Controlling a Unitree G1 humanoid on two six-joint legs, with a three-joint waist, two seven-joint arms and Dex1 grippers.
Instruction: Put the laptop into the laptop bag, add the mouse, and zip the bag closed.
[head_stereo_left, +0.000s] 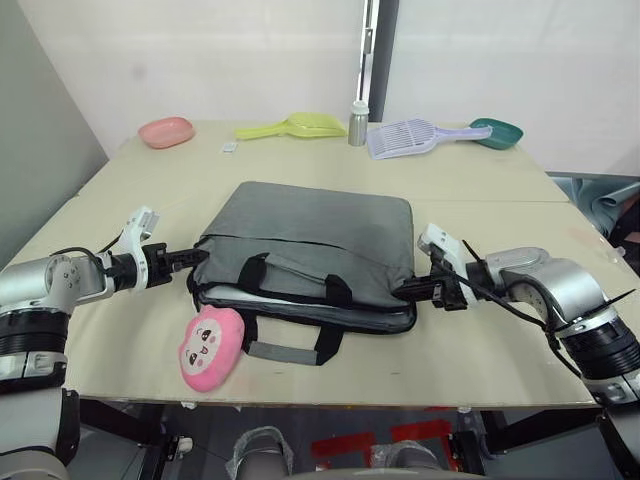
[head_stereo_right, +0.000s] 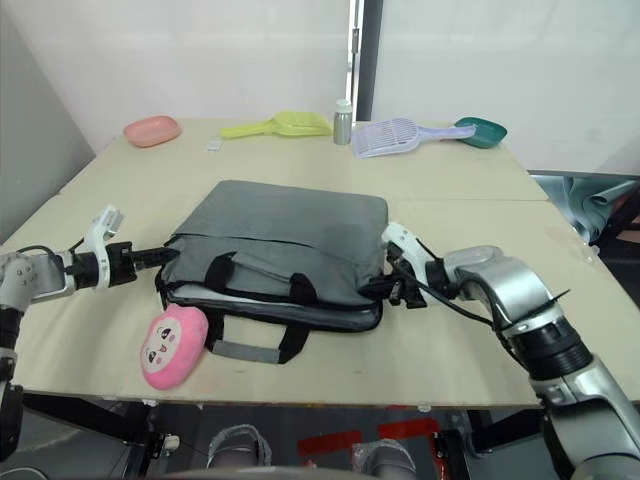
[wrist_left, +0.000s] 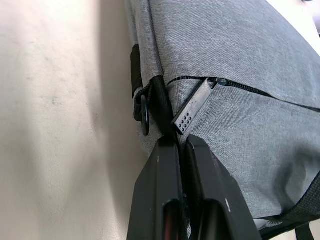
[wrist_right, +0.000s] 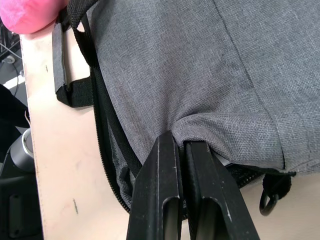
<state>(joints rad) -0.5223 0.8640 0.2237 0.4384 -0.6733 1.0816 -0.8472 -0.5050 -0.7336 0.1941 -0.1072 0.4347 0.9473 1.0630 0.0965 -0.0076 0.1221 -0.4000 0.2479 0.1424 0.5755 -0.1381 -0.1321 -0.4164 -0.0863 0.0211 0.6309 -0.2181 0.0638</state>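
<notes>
Laptop bag (head_stereo_left: 310, 245) lies flat mid-table (head_stereo_left: 300, 160), long axis running left-right, handles and open mouth facing the robot. White-silver sliver inside the mouth along the front edge looks like the laptop (head_stereo_left: 300, 303), already in. Can't spot the mouse from here; pink plush toy (head_stereo_left: 210, 347) sits at the front-left corner, touching the handle strap.

Key relation: zipper pull (wrist_left: 194, 106) is at the bag's left end, right off the tips of the left tool (head_stereo_left: 185, 258), so left arm is the nearer one for the zip. Zip track runs from that corner along the long axis toward the right, so the pull likely has to travel rightward, probably around the corner too.

Left tool: fingers pressed together, black edging just at the tips, pull tab lying just past them; not clear it grips anything. Right tool (head_stereo_left: 420, 288): clenched on a pinch of grey fabric at the bag's right end, likely to brace it.

Left wrist view gives the pull tab and D-ring (wrist_left: 144, 114) that the head views don't resolve. Right wrist view gives the bunched fabric fold and the unzipped teeth below. Head views give the overall layout and both arms at opposite ends.
</notes>
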